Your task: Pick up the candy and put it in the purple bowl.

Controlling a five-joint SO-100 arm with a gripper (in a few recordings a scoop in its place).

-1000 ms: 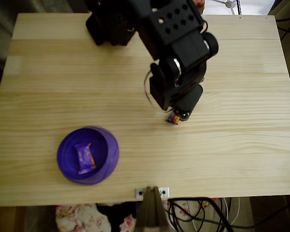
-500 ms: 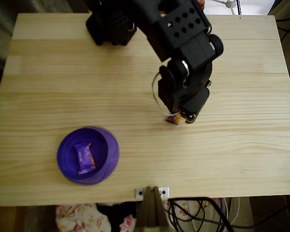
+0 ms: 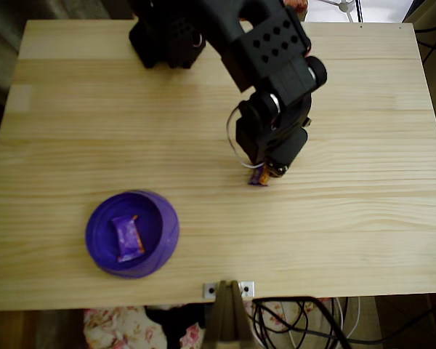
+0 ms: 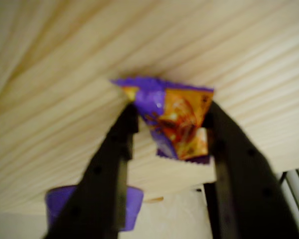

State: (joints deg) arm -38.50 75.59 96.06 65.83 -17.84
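Candy (image 4: 177, 122) sits between our claw (image 4: 169, 124)'s 2 fingers (image 4: 112, 149) in the wrist view, not yet clamped by them. From overhead we see the candy (image 3: 259, 177) at the claw (image 3: 269, 171) tip, over the middle of the table (image 3: 363, 218). Well apart, near the front left, the purple bowl (image 3: 132, 233) holds 1 purple wrapped candy (image 3: 128, 237).

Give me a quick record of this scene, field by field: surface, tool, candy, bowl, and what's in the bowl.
surface: pale wooden table
tool: black, two fingers closing around the candy
candy: purple and orange wrapper, between the fingers, not yet gripped
purple bowl: on the table, lower left in the overhead view, apart from the tool
bowl contents: another wrapped candy, mostly purple
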